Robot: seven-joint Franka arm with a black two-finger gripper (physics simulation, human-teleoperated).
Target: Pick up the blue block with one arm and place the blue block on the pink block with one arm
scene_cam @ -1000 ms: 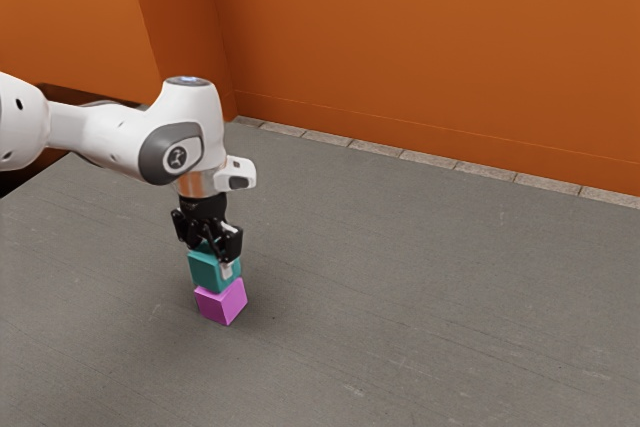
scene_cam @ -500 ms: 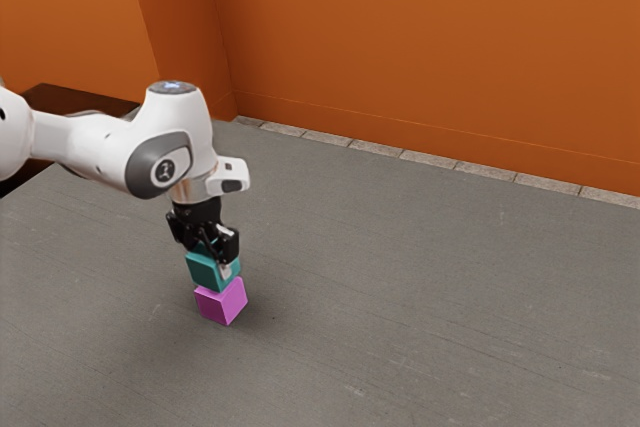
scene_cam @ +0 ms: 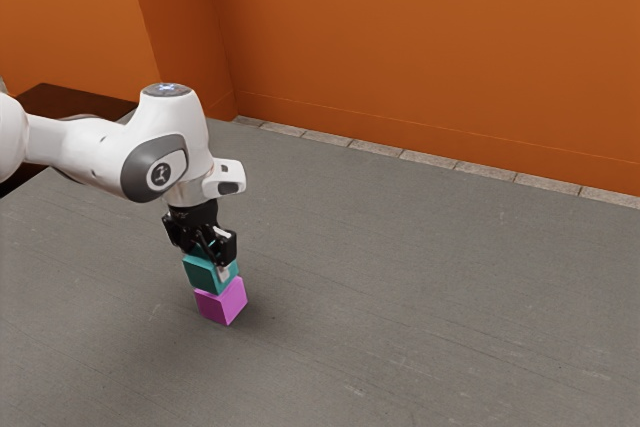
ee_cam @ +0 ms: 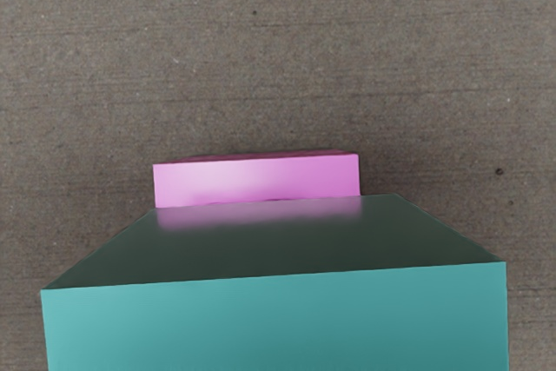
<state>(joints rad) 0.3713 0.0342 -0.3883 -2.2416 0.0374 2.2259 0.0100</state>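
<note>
Fingers (scene_cam: 222, 249), black, pinch the blue block (scene_cam: 205, 273) from two sides near its top. That block, teal-toned with flat glossy faces, is held just above the pink block (scene_cam: 222, 301), set slightly off it toward the exterior view's left. Under the pink block spreads a grey surface (scene_cam: 420, 277), rough and faintly streaked like concrete. Well behind the pink block stand smooth orange walls (scene_cam: 430, 37), with a band of pale stone tiles (scene_cam: 460, 165) at their foot. Above the pink block bends a glossy white arm (scene_cam: 110, 147).
</note>
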